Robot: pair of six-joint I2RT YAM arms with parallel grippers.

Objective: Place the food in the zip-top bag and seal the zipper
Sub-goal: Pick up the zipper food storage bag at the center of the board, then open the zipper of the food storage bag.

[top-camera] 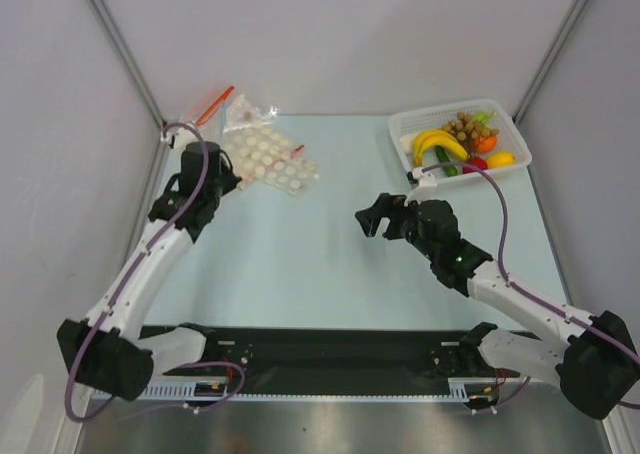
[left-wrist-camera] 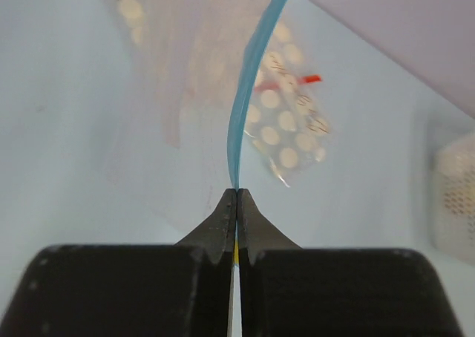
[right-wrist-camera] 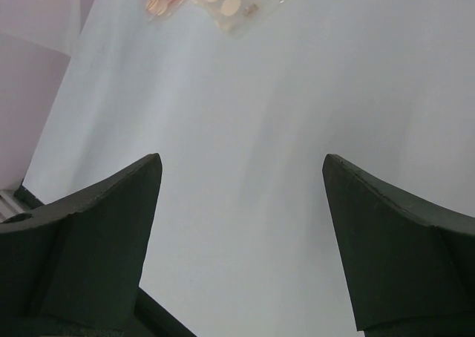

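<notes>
Here the left fingers [left-wrist-camera: 223, 229] are clenched on the zipper [left-wrist-camera: 249, 92], a thin, smooth light-blue strip seen edge-on. Its long axis runs straight ahead from the fingertips, bowing slightly right. The clear, limp film of the zip-top bag [left-wrist-camera: 197, 77] spreads to its left. The right fingers [right-wrist-camera: 111, 233] stand spread, grasping nothing, over the pale matte surface [right-wrist-camera: 260, 129]. The food [top-camera: 465, 126], a knobbly tan bunch, lies in a white mesh basket [top-camera: 440, 110] beyond them.

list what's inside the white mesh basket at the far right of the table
Yellow bananas, a bunch of tan-brown round fruits, an orange fruit, a yellow lemon and a small red round fruit. Anything beneath them, and part of the floor of the white basket, is covered.
</notes>
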